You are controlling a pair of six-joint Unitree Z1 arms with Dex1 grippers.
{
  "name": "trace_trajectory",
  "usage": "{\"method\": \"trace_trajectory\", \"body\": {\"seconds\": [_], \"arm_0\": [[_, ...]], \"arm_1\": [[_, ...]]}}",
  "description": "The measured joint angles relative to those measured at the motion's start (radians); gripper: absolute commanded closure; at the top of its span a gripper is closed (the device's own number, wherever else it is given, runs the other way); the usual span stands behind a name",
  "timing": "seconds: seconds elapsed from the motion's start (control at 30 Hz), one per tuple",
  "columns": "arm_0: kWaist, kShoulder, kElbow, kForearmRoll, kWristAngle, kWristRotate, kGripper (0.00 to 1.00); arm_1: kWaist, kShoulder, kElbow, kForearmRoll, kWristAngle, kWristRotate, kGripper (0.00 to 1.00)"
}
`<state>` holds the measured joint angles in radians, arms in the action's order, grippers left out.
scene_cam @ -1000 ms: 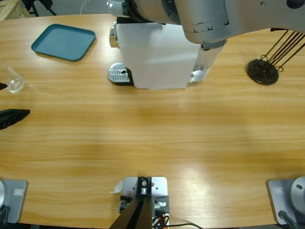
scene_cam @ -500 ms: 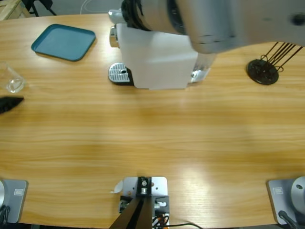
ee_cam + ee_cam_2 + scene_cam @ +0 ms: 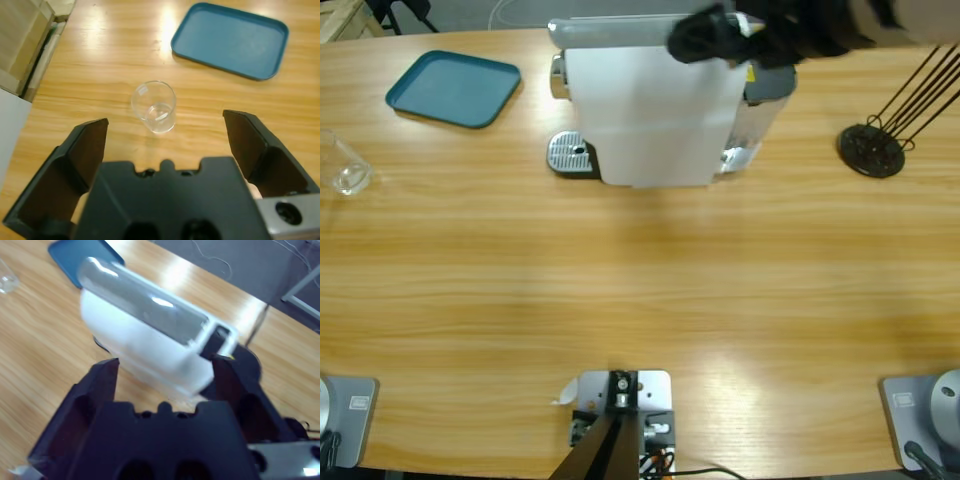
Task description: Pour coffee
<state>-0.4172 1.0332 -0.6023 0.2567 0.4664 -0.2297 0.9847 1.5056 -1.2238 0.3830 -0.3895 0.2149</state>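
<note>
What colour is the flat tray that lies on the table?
The tray is teal blue, plain; the left wrist view shows it best.

The wooden table point(image 3: 640, 290) carries a blue tray point(image 3: 454, 88) upper left, a clear glass point(image 3: 344, 168) at left edge, a white machine point(image 3: 655, 115) upper centre, and a black wire stand point(image 3: 872, 150) upper right.

The place reads as a robotics lab or test bench. A long wooden table point(image 3: 640, 290) carries only staged props: a white coffee machine point(image 3: 650, 110), a blue tray point(image 3: 453, 88), a clear glass point(image 3: 154, 106) and a black wire stand point(image 3: 872, 148), with cables point(image 3: 215, 259) trailing on a grey floor point(image 3: 240, 265) behind.
</note>
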Motion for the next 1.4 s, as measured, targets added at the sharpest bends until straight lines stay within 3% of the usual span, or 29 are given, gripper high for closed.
{"method": "trace_trajectory", "body": {"seconds": [0.23,0.5,0.77,1.17,1.4], "arm_0": [[0.009,0.147,0.173,-0.341,0.029,-0.006,0.0],[0.009,0.233,0.294,-0.547,0.079,-0.005,0.0],[0.024,0.341,0.305,-0.619,0.148,0.008,0.0],[0.064,0.537,0.306,-0.829,0.134,0.007,0.0],[0.083,0.593,0.307,-0.864,0.133,0.007,0.0]], "arm_1": [[0.0,-0.075,0.098,0.028,-0.002,0.051,0.0],[0.0,-0.067,0.083,0.054,-0.002,0.067,0.0],[0.0,-0.021,0.052,0.132,-0.017,0.105,0.0],[0.0,0.035,0.021,0.134,-0.017,0.128,0.0],[0.0,0.035,0.039,0.138,-0.017,0.155,0.0]]}}
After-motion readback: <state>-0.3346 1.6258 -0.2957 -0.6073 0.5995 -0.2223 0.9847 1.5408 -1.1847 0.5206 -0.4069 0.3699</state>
